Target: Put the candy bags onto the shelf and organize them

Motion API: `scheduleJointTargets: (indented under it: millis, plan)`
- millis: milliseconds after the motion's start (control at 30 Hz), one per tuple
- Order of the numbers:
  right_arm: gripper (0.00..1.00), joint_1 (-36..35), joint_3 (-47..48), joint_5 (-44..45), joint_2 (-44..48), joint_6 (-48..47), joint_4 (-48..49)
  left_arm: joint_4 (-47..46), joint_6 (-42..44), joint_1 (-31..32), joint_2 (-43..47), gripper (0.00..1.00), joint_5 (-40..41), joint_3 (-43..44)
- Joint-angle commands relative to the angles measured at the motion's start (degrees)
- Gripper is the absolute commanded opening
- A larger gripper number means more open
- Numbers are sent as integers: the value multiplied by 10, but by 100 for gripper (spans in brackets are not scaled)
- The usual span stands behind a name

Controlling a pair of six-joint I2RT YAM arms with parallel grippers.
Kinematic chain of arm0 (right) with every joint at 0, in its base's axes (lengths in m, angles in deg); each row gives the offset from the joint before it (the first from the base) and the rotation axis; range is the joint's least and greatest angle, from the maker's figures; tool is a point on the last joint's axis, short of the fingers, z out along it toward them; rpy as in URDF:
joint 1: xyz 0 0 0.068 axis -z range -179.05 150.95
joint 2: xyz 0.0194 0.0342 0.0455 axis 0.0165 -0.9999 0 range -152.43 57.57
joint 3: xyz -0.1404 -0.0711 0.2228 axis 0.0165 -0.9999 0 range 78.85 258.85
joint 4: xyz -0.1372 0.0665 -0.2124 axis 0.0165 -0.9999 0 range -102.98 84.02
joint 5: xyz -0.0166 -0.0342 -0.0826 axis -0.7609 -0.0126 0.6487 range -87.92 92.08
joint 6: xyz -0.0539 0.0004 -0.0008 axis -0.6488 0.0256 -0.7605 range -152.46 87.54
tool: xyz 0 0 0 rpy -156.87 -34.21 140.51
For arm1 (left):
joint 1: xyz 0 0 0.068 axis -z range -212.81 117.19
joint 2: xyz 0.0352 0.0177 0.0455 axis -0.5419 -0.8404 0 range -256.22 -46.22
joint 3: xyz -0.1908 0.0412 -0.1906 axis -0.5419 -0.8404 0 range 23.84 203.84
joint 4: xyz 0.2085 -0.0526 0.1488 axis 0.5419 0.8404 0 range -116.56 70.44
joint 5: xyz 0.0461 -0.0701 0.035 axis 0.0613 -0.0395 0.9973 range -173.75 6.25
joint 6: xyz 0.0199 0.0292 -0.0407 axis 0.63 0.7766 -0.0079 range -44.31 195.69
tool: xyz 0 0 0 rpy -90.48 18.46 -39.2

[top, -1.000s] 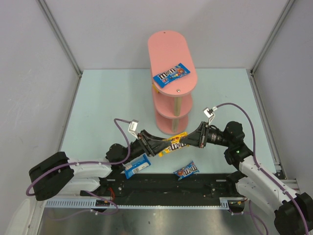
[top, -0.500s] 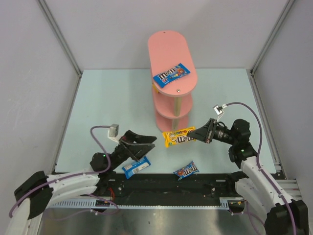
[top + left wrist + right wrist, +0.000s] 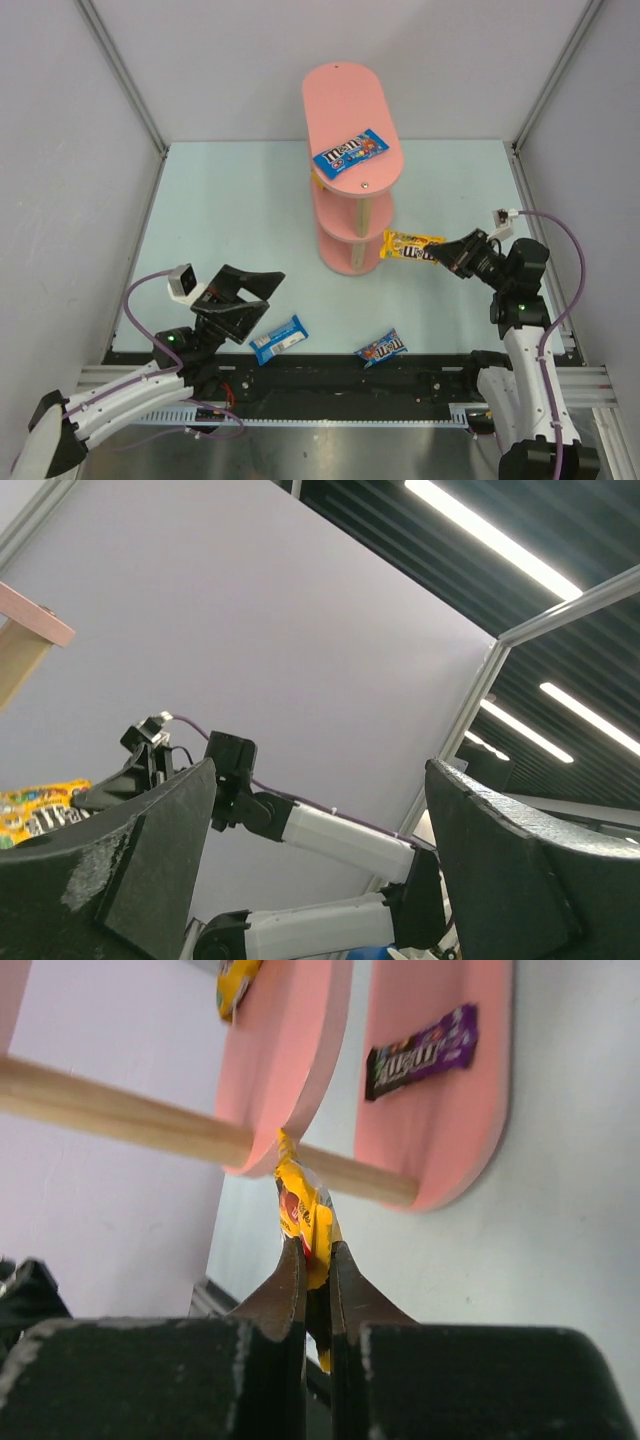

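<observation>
Right fingers [image 3: 285, 1295] clenched on yellow M&M's packet [image 3: 303, 1210] by its end seam; we judge it light, floppy, slippery. Left fingers [image 3: 130, 870] spread, empty.

- The shelf [image 3: 345, 95] stands at upper centre of the top view, toward the far edge of the table [image 3: 220, 200].
- The top bag [image 3: 349, 151] lies on the top tier, at its near end.
- In the right wrist view, the middle bag [image 3: 236, 978] lies on the middle tier at upper left.
- The bottom bag [image 3: 420, 1052] lies on the bottom tier at upper right.
- The held bag [image 3: 413, 244] is pinched in the right gripper [image 3: 441, 252], just right of the lower tiers.
- The left bag [image 3: 278, 339] and right bag [image 3: 381, 348] lie on the table along the bottom.
- The left gripper [image 3: 268, 300] hangs just upper left of the left bag.
</observation>
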Motion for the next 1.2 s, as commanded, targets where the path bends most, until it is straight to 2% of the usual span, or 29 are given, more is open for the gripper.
scheduleJointTargets:
  millis: [0, 133, 333, 567, 767, 933, 1167]
  plan:
    - [0, 21, 55, 66, -12, 30, 31, 5, 2, -6, -2, 89, -8, -86]
    - [0, 25, 98, 114, -57, 41, 78, 7, 0, -6, -11, 88, -25, -72]
    - [0, 23, 156, 108, -148, 55, 132, 23, 6, -6, -31, 88, -48, -52]
    - [0, 11, 254, 21, -291, 44, 159, 101, 29, -10, -16, 88, -39, -36]
    - [0, -38, 338, -54, -421, 59, 203, 133, 29, -14, 6, 88, -32, -40]
    - [0, -99, 375, -32, -474, 55, 224, 144, 24, -15, 14, 88, -37, -37]
    - [0, -141, 413, -43, -535, 53, 242, 202, 29, -16, 68, 88, -30, -34]
